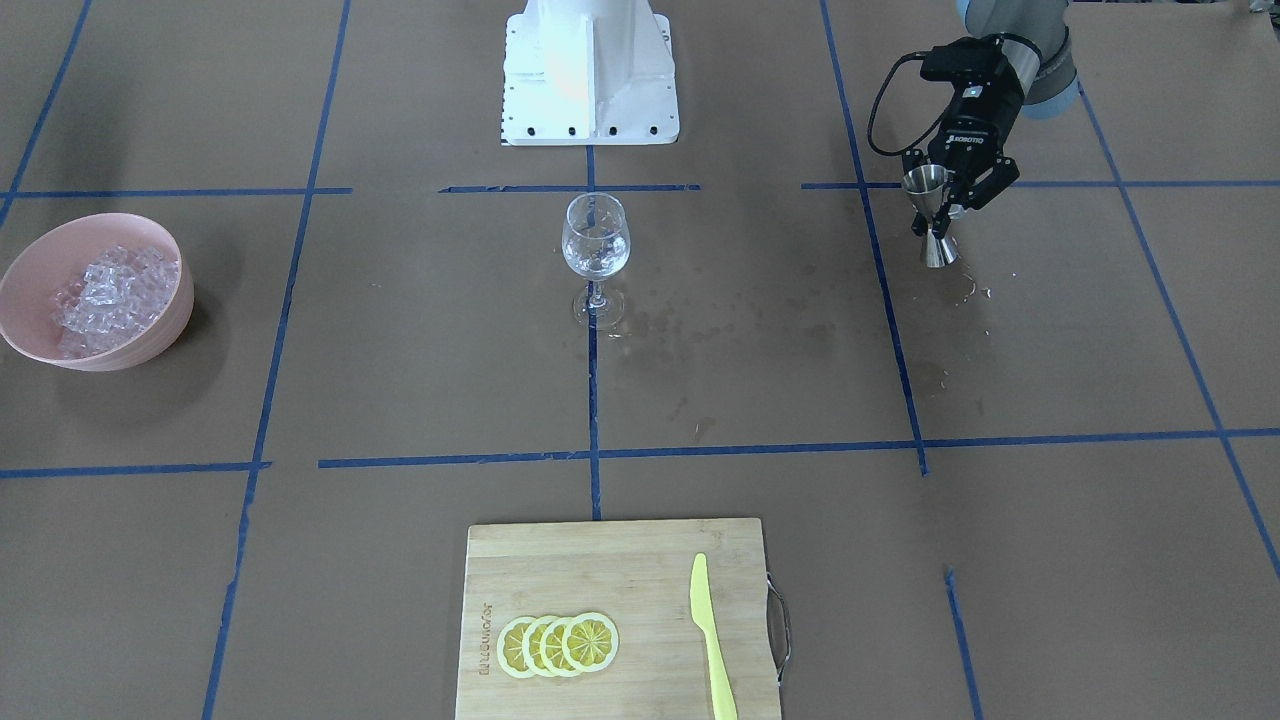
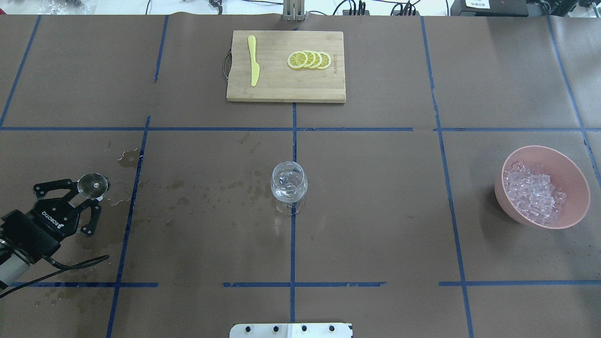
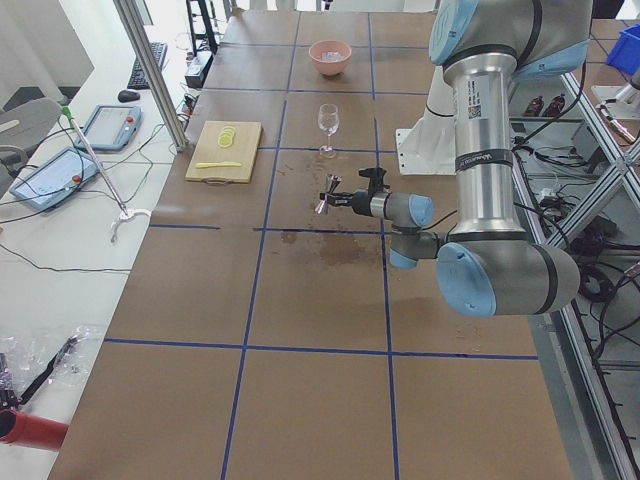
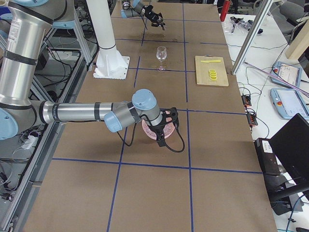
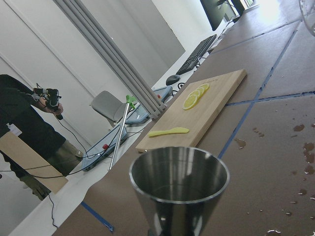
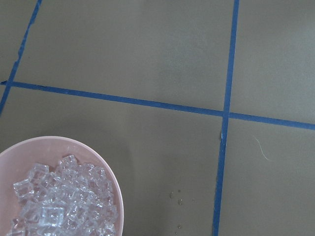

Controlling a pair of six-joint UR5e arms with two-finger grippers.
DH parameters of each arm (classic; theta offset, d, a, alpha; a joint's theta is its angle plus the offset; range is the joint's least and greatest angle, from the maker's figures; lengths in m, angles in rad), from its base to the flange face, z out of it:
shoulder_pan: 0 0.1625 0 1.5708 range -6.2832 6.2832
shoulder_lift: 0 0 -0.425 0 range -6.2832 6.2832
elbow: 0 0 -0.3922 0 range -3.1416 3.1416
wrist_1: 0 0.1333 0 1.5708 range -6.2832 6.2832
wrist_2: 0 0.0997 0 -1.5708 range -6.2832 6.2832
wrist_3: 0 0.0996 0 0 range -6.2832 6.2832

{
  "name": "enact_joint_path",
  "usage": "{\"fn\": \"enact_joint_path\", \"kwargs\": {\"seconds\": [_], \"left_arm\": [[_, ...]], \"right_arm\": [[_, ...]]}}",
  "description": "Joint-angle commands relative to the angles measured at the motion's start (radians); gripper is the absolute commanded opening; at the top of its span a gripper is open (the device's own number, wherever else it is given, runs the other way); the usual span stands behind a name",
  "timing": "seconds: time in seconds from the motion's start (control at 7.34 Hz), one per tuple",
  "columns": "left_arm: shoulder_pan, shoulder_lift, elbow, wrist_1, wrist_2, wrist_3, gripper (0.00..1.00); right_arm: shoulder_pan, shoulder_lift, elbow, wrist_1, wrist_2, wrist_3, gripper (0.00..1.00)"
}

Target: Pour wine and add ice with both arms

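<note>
My left gripper (image 1: 941, 206) is shut on the waist of a steel jigger (image 1: 932, 222) and holds it slightly tilted, well above wet spots on the table, far to the left of the wine glass (image 2: 289, 183). The jigger (image 5: 179, 184) fills the bottom of the left wrist view. The glass stands upright at the centre with clear liquid in it. The ice (image 2: 533, 192) lies heaped in a pink bowl (image 2: 578, 188) on the right. My right gripper (image 4: 165, 126) shows only in the exterior right view, over the bowl; it is open.
A wooden cutting board (image 1: 600, 570) at the far edge carries lemon slices (image 1: 560, 643) and a yellow plastic knife (image 1: 712, 640). The white pedestal (image 1: 590, 75) stands at the robot's side. Drops and wet stains (image 2: 206, 192) lie between jigger and glass.
</note>
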Motion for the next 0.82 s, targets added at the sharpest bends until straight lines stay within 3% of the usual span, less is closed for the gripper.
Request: {"fn": "enact_joint_path", "kwargs": {"seconds": [0.0, 0.27, 0.68], "left_arm": [[0.002, 0.003, 0.056, 0.001, -0.062, -0.293, 0.00], [0.004, 0.002, 0.099, 0.002, -0.068, -0.534, 0.00], [0.010, -0.058, 0.194, -0.007, -0.035, -0.670, 0.00]], "right_arm": [[0.000, -0.003, 0.000, 0.004, 0.001, 0.000, 1.00], [0.000, -0.008, 0.000, 0.018, -0.001, 0.000, 1.00], [0.000, -0.014, 0.000, 0.023, 0.001, 0.000, 1.00]]}}
